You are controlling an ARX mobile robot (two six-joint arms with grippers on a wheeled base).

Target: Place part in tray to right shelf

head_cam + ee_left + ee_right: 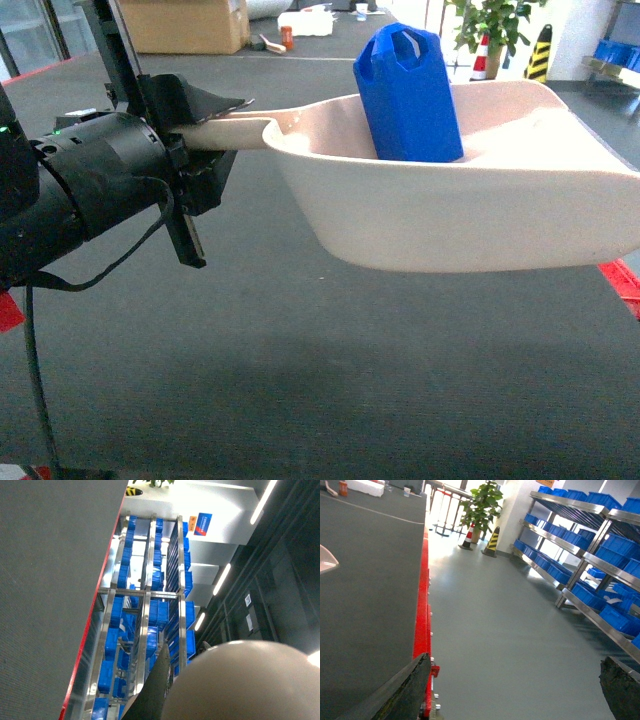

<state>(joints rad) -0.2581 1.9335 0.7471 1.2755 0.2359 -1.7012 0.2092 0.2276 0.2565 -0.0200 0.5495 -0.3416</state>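
The pale pinkish-beige tray [470, 215] hangs level above the dark grey table [300, 380]. The bright-blue part [408, 95] stands upright inside it, towards the handle end. My left gripper [212, 118] is shut on the tray's long flat handle at the left. In the left wrist view the tray [240, 682] fills the lower right beside one dark finger [156, 690]. My right gripper [512, 690] is open over the floor past the table's red edge, with nothing between its fingers. A pale corner of the tray [325, 560] shows at the left there. The right shelf is in view.
Steel racks with blue crates [600, 580] line the right side across an aisle of grey floor [495, 630]. A potted plant [481, 507] and traffic cones [492, 542] stand at the aisle's far end. A cardboard box [185, 25] sits at the table's far side.
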